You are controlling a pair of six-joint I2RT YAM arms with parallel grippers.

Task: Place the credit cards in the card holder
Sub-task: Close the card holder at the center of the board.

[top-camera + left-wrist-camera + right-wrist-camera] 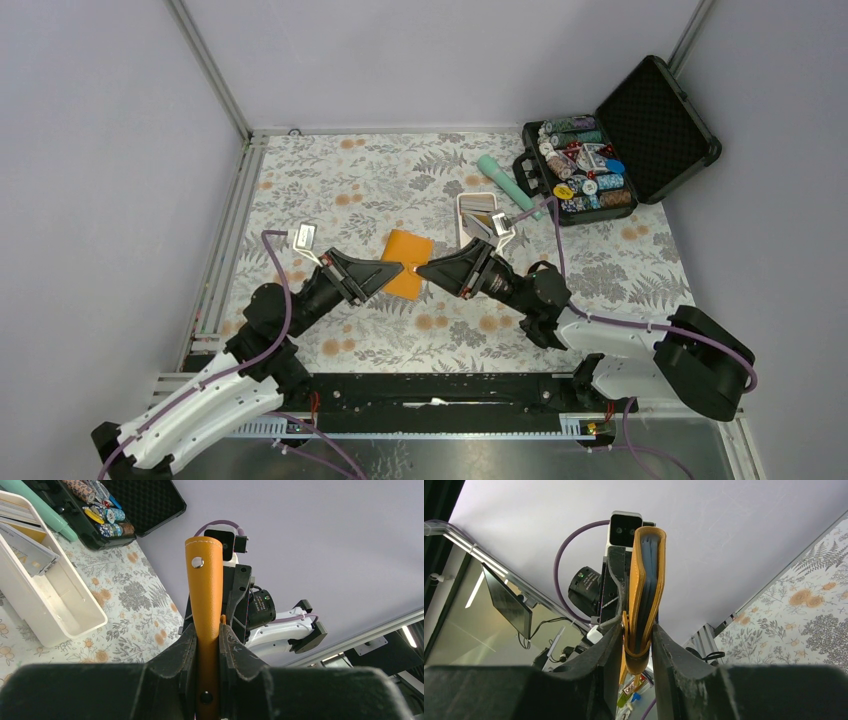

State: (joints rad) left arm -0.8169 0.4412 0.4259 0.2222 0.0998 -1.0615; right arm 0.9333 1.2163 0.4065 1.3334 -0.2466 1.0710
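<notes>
— What do our fingers have?
— Our left fingers (182, 650) clamp the holder (405, 252) on its closed side, and our right fingers (669, 655) pinch its open edge. Its long axis runs from front to back.
— And the cards (481, 213)?
— In the tray (60, 615), just beyond our right fingers. That arm's nearer.

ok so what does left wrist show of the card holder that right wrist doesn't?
Left wrist only: the card holder's closed orange back with its metal snap stud, plus the white tray, the teal tube and the open chip case.
Right wrist only: the holder's open edge, with light blue pockets between the orange covers.
Both: the holder pinched between that view's own fingers, by the left gripper and the right gripper, with the other arm's wrist behind it and some floral table.
</notes>
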